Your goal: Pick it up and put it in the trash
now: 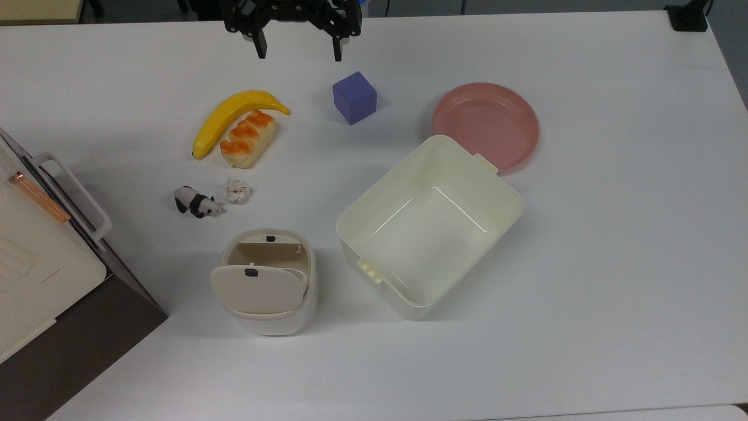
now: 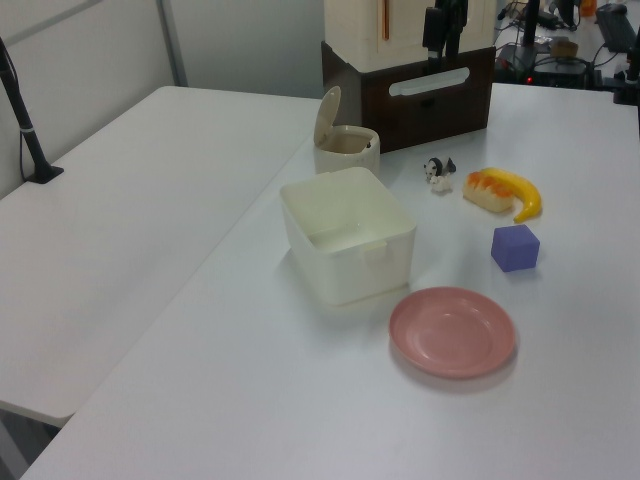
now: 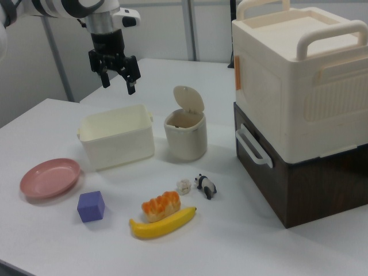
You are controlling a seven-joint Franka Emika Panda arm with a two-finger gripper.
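Observation:
The crumpled off-white paper wad [image 1: 238, 190] lies on the white table just right of a black-and-white panda toy [image 1: 197, 202] in the top view; the same wad [image 3: 183, 186] shows in the right view, left of the panda [image 3: 205, 186]. The trash, a rounded cream bin [image 1: 266, 286] [image 3: 185, 135] [image 2: 345, 148], stands a little nearer than the wad in the top view, its flap lid tipped up and the mouth showing. My gripper [image 1: 298, 51] [image 3: 118, 84] hangs open and empty high above the table's far edge, well away from the wad.
A banana [image 1: 234, 115] and a bread roll [image 1: 248, 138] lie just beyond the wad. A purple cube [image 1: 354, 97], a pink plate [image 1: 485, 126] and a large cream tub [image 1: 383, 292] sit to the top view's right. Stacked cream and brown boxes [image 1: 35, 251] stand at the top view's left.

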